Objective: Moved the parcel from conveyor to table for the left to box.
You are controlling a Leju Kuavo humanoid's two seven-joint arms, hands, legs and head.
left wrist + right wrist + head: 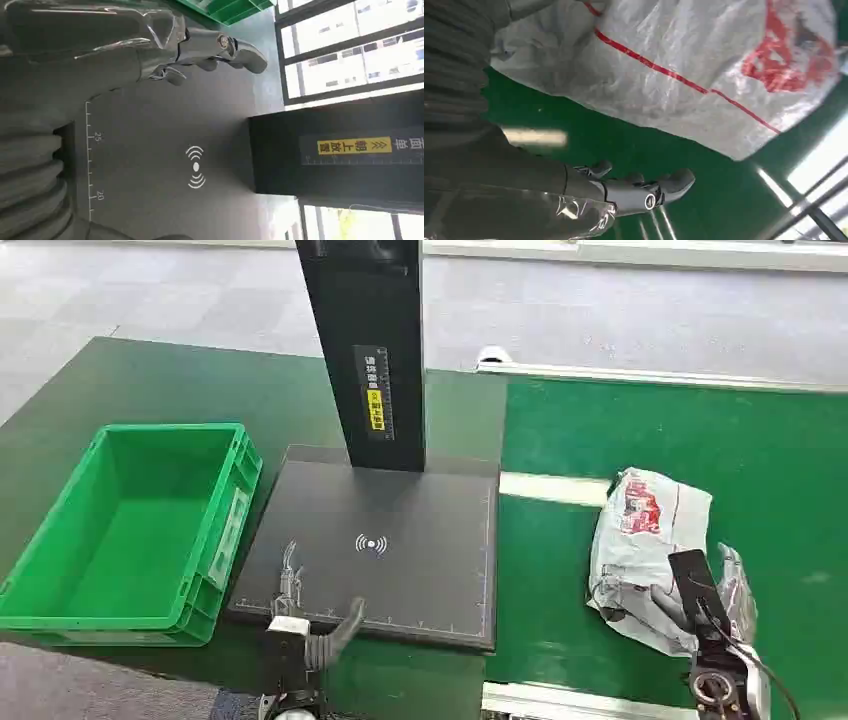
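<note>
A crumpled grey-white parcel [640,530] with red print lies on the green conveyor belt [700,430], right of the black scanner pad [400,540]. My right hand [710,600] is at the parcel's near edge, partly over it. In the right wrist view its fingers [664,187] stretch out above the belt, apart from the parcel [684,65], with the thumb up against the bag. My left hand [300,615] hovers at the pad's front edge, fingers spread and holding nothing; it is seen up close as left hand [150,50] over the pad [165,150].
An empty green crate [240,490] stands left of the pad on the dark table. A tall black post [370,340] rises from the pad's far side. A metal rail [660,375] borders the belt's far edge.
</note>
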